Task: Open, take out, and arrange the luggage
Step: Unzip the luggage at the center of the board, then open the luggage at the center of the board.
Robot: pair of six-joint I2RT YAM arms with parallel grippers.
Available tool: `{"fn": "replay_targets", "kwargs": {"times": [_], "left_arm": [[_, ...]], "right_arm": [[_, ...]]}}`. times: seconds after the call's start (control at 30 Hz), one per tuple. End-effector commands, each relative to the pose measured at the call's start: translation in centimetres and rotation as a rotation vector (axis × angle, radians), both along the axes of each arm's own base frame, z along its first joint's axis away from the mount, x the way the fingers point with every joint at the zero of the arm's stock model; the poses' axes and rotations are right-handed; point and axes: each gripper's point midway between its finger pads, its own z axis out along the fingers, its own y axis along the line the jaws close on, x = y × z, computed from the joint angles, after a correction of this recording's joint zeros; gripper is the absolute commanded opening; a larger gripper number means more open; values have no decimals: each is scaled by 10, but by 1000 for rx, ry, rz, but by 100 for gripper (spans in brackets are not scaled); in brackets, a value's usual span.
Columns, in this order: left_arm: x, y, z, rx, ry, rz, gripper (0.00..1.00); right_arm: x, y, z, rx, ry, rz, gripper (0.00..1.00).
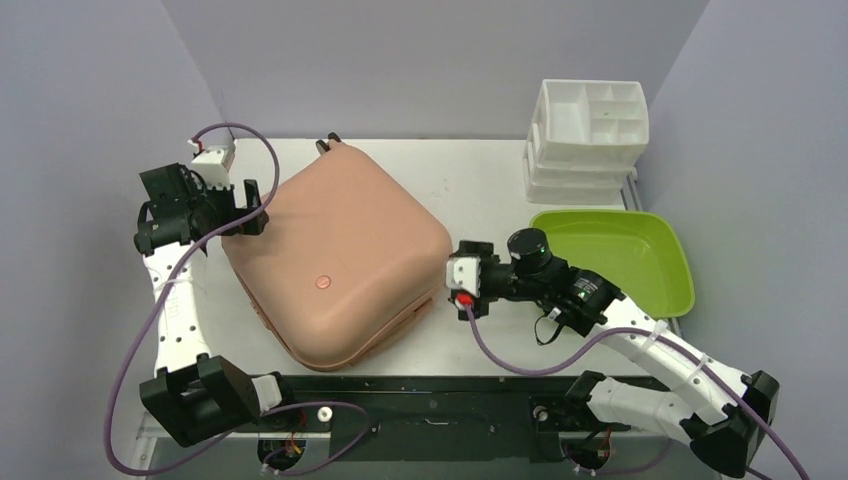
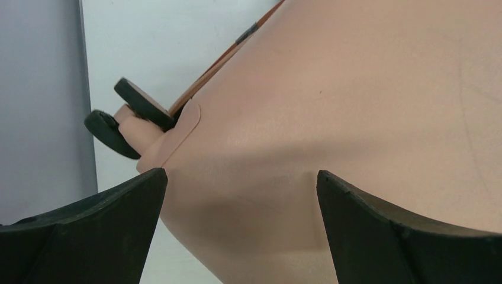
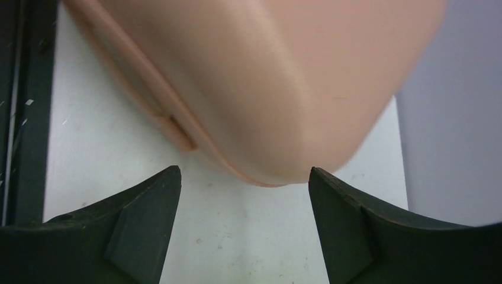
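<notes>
Left gripper [image 1: 245, 208] at left edge of luggage [image 1: 335, 255], beside caster wheels [image 2: 142, 102]. Jaws wide apart, straddling shell corner, clamping nothing; contact hard to tell.
Luggage lies flat and closed, centre-left on table [image 1: 480, 180], within reach of both arms.
Right gripper [image 1: 447, 285] faces right corner near seam, likely to work it open. Jaws apart, empty, just short of shell.
Green tray [image 1: 620, 260] far right, probably for contents.

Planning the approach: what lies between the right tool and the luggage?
Only bare table, in the right wrist view, separates right tool from luggage.
</notes>
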Motion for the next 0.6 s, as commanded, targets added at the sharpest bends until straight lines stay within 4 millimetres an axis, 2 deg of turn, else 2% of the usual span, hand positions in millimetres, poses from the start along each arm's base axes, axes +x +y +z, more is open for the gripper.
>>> {"fn": "replay_targets", "kwargs": {"times": [0.0, 0.1, 0.17, 0.23, 0.3, 0.33, 0.37, 0.4, 0.43, 0.47, 0.57], "left_arm": [[0, 13, 5, 24, -88, 47, 96], [1, 10, 5, -6, -114, 49, 96], [0, 7, 3, -21, -116, 43, 96], [0, 6, 2, -28, -120, 43, 96], [-2, 4, 1, -37, -131, 40, 96], [-4, 2, -2, -47, -131, 39, 96], [-5, 2, -5, -49, -133, 39, 96], [-6, 1, -4, -48, -140, 39, 96], [-7, 1, -5, -48, -143, 38, 96], [-8, 1, -4, -43, -147, 37, 96], [-9, 4, -4, -31, -149, 46, 96]], "right_arm": [[-64, 8, -35, -142, -121, 382, 72], [-109, 7, -61, -231, -135, 613, 71], [-141, 14, -75, -282, -132, 751, 70], [-153, 23, -93, -344, -120, 824, 67], [-154, 38, -112, -381, -107, 823, 64], [-149, 52, -119, -371, -118, 811, 64], [-144, 56, -135, -400, -111, 783, 63], [-135, 72, -130, -353, -161, 751, 63], [-129, 75, -141, -380, -176, 731, 64], [-118, 86, -138, -361, -220, 692, 64], [-105, 101, -147, -381, -233, 660, 65]]}}
